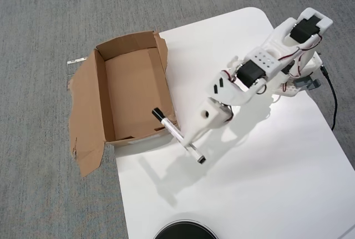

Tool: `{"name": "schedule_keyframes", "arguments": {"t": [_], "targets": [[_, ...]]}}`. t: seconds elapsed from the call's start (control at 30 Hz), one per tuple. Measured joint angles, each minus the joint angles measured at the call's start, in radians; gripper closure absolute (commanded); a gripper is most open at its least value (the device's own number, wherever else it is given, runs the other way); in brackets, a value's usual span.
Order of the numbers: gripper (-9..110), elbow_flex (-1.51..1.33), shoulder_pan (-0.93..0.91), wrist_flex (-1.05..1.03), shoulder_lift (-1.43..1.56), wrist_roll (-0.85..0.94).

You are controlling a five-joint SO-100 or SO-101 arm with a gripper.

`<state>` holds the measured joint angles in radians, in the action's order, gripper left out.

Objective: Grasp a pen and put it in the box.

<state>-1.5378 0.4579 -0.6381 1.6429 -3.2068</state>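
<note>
My gripper is clamped on the pen, carried in the air with its black cap just over the box's near corner. Released here, the pen's far end could catch the wall and tip out onto the table.

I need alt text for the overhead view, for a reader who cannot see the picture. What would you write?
A white robot arm's claw holds a slim white marker pen with a black cap, the cap end over the near corner of an open brown cardboard box. The box sits partly on a white table and overhangs grey carpet.
</note>
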Motion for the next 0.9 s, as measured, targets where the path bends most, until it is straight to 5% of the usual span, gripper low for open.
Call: {"name": "schedule_keyframes", "arguments": {"t": [0.9], "targets": [[101,0.0,-0.459,0.0,-0.152,0.104]]}}
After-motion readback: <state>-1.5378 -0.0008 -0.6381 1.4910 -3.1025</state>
